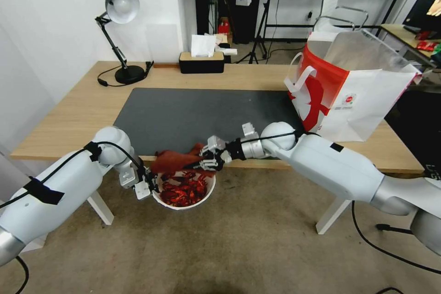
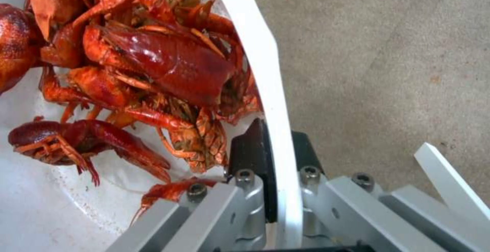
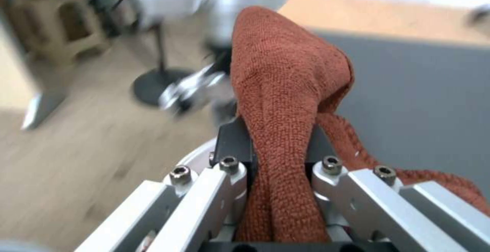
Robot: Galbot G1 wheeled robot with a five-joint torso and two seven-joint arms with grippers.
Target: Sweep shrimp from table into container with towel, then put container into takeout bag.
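Note:
The white round container (image 1: 204, 196) hangs just below the table's (image 1: 92, 101) front edge, over the floor, full of red shrimp (image 1: 183, 191). My left gripper (image 1: 149, 187) is shut on its rim; up close the black fingers (image 2: 249, 150) pinch the white wall (image 2: 265, 72) with shrimp (image 2: 163, 56) inside. My right gripper (image 1: 202, 161) is shut on the rust-brown towel (image 1: 172, 160), held at the table edge right above the container; the cloth (image 3: 286, 87) is clamped between its fingers (image 3: 229, 144). The takeout bag (image 1: 349, 92) stands open at the table's right end.
A dark grey mat (image 1: 202, 115) covers the table's middle. At the back stand a desk lamp (image 1: 120, 32) and a black tissue box (image 1: 201, 60). White table legs (image 1: 331, 216) stand on the carpet floor near both arms.

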